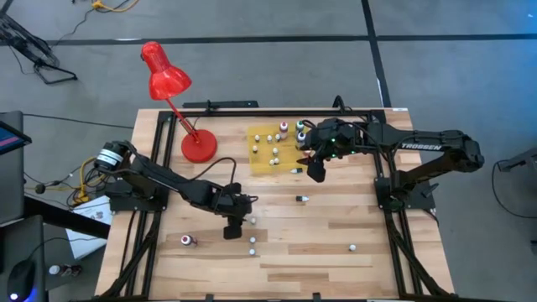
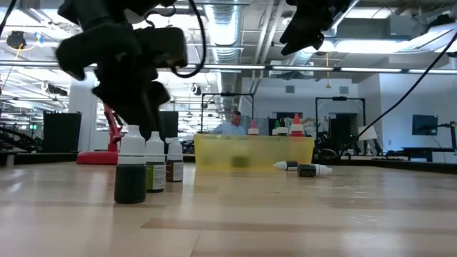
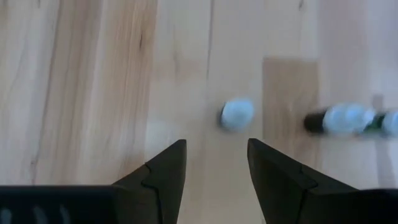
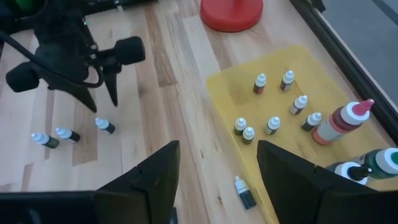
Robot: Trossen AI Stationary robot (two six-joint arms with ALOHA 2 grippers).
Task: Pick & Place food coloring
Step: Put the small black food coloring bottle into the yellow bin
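Observation:
Small food coloring bottles with pale caps stand and lie on the wooden table. Several stand on the yellow mat (image 1: 273, 149) (image 4: 273, 93). Three stand in a row near the table's front (image 2: 131, 171) (image 4: 65, 134). My left gripper (image 1: 233, 226) (image 3: 216, 146) (image 4: 104, 106) hangs open just over that row, pointing down at a slant. The nearest bottle's cap (image 3: 236, 114) (image 1: 252, 221) lies just beyond its fingertips, apart from them. My right gripper (image 1: 317, 169) (image 4: 217, 149) is open and holds nothing, high over the mat's near right corner.
A red desk lamp (image 1: 168, 80) has its base (image 1: 198, 144) left of the mat. Several larger bottles (image 4: 342, 124) stand at the mat's far right. Two small bottles lie off the mat (image 1: 300, 199) (image 4: 244, 191). Others sit at the front left (image 1: 186, 241) and front right (image 1: 352, 248).

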